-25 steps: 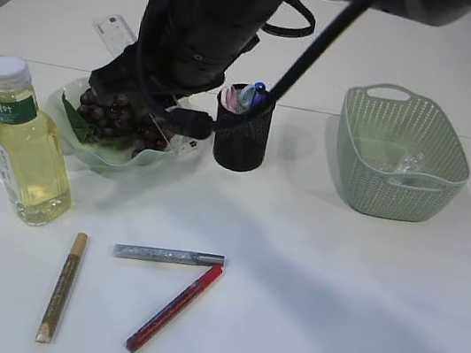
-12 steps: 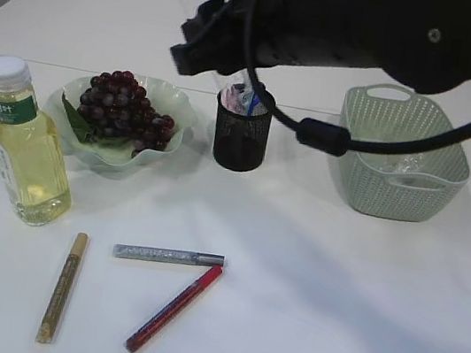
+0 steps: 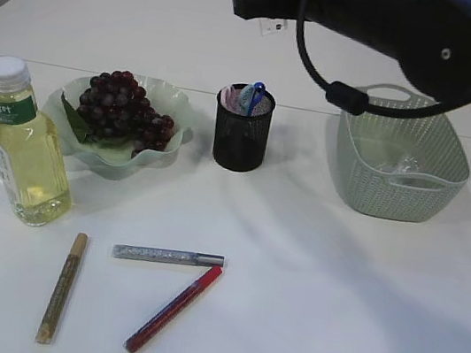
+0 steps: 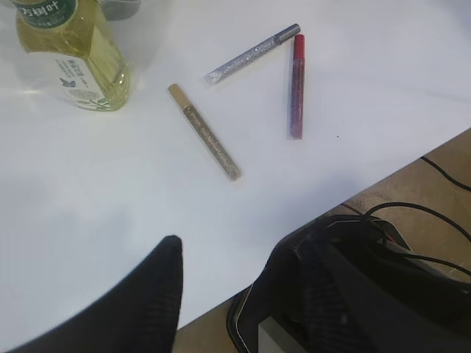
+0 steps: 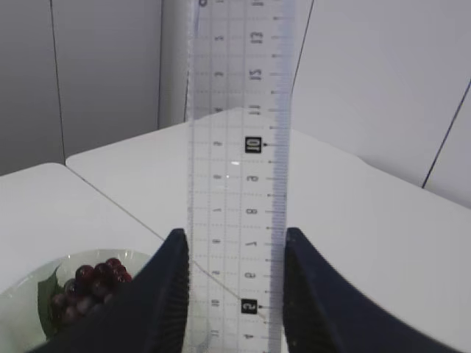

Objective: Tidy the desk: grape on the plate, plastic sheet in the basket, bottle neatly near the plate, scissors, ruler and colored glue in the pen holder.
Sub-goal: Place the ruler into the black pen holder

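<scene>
My right gripper [image 5: 235, 254] is shut on the clear ruler [image 5: 239, 147], which stands upright between its fingers. In the exterior view the right arm [image 3: 375, 28] is high above the black pen holder [image 3: 241, 137], and only a bit of the ruler [image 3: 273, 27] shows. The grapes [image 3: 125, 110] lie on the green plate [image 3: 67, 110]. The bottle [image 3: 24, 152] stands to the left of the plate. Blue-handled scissors [image 3: 251, 97] are in the holder. Gold [image 3: 62, 287], silver [image 3: 168, 255] and red [image 3: 174, 307] glue pens lie on the table. My left gripper [image 4: 228, 272] is open and empty over the table's front edge.
The green basket [image 3: 400, 158] stands at the right with the plastic sheet [image 3: 403, 163] inside. The left wrist view shows the bottle [image 4: 73, 51], the glue pens [image 4: 204, 132] and, past the table edge, cables and floor [image 4: 427, 191].
The right arm has lifted the ruler from over the plate and carried it up and to the right, above the pen holder. The grapes and plate are uncovered.
</scene>
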